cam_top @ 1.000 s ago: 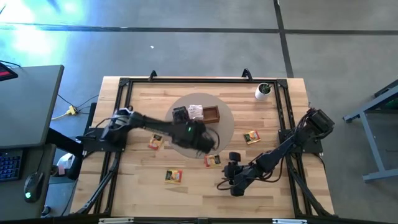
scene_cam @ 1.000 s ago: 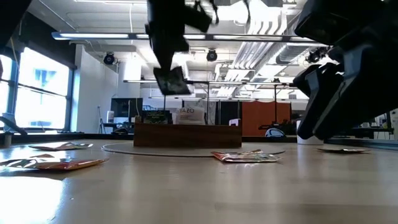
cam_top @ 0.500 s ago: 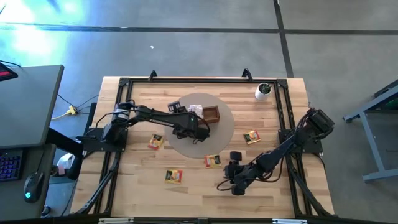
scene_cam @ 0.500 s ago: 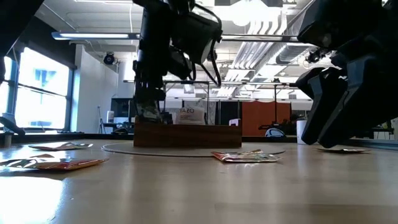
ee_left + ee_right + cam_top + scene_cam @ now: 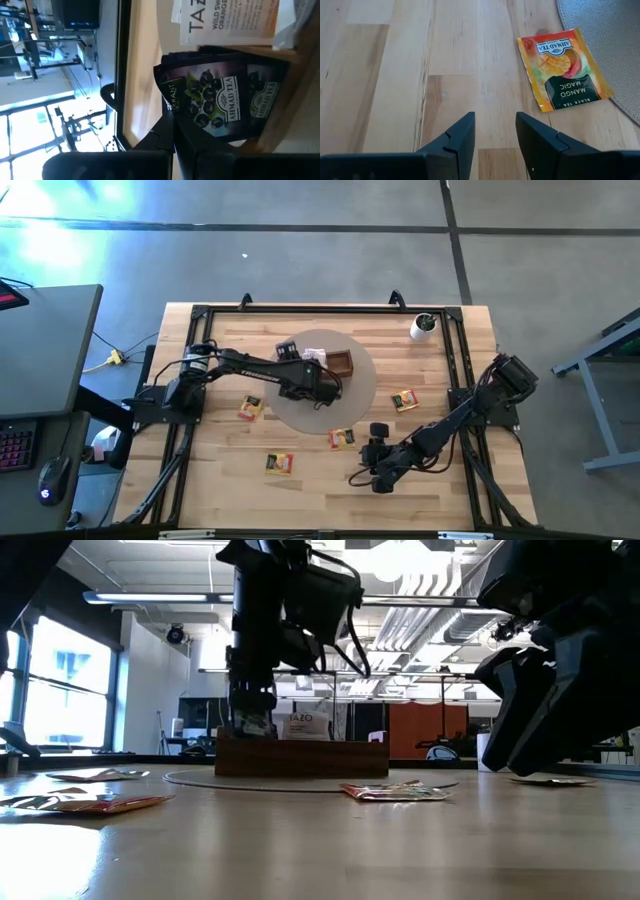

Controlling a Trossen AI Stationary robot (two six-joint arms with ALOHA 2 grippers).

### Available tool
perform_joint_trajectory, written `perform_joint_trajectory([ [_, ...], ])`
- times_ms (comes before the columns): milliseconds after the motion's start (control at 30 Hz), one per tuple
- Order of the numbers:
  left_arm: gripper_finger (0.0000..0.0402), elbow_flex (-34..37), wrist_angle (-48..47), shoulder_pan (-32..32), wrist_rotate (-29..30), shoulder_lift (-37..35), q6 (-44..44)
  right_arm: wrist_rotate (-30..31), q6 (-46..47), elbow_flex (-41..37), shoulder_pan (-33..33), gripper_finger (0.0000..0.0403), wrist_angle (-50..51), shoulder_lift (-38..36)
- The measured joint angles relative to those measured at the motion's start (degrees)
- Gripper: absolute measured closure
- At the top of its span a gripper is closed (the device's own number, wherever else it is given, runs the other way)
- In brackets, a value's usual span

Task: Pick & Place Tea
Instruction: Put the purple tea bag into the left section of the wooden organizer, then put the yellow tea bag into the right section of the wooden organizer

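Observation:
My left gripper (image 5: 291, 360) is down at the left compartment of the brown wooden tray (image 5: 340, 363), shut on a black tea sachet (image 5: 220, 100). In the low view it stands over the tray's left end (image 5: 250, 718). White-and-orange sachets (image 5: 227, 20) stand in the middle compartment beside it. Four sachets lie flat on the table (image 5: 250, 408), (image 5: 280, 463), (image 5: 342, 439), (image 5: 404, 399). My right gripper (image 5: 376, 470) is open and empty near the front edge, just above the wood, with a yellow-orange mango sachet (image 5: 565, 67) lying ahead of it. My left gripper pinches the black sachet between its two fingers at one edge (image 5: 167, 112). The fingers come from above, pointing down. The sachet stands on edge inside the tray's left compartment, against another black sachet (image 5: 267, 92).
The tray sits on a round grey mat (image 5: 320, 395) at the table's middle. A small white cup with green inside (image 5: 424, 326) stands at the far right corner. A black frame (image 5: 200, 315) runs around the table's edges. Bare wood lies between the loose sachets.
My left gripper has carried the black sachet from above the mat toward the far edge and down into the tray's left compartment. It stays shut on the sachet, which now stands in the compartment.

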State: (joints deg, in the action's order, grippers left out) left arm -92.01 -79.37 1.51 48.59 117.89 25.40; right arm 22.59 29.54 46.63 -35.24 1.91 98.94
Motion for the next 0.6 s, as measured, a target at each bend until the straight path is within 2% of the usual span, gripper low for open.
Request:
perform_joint_trajectory([
  [233,0.0379,-0.02,1.43,-1.58,-1.07,0.0,-1.87,-0.15,0.0,0.02,0.0,0.0263,0.0,-0.02],
  [333,0.0354,-0.02,1.48,-1.97,-3.1,0.0,-3.99,-0.2,0.0,0.02,0.0,0.0263,0.0,-0.02],
  [600,0.0276,-0.02,1.71,-1.87,-3.15,0.0,-2.78,-0.24,0.02,0.02,0.0,0.0263,0.0,-0.02],
])
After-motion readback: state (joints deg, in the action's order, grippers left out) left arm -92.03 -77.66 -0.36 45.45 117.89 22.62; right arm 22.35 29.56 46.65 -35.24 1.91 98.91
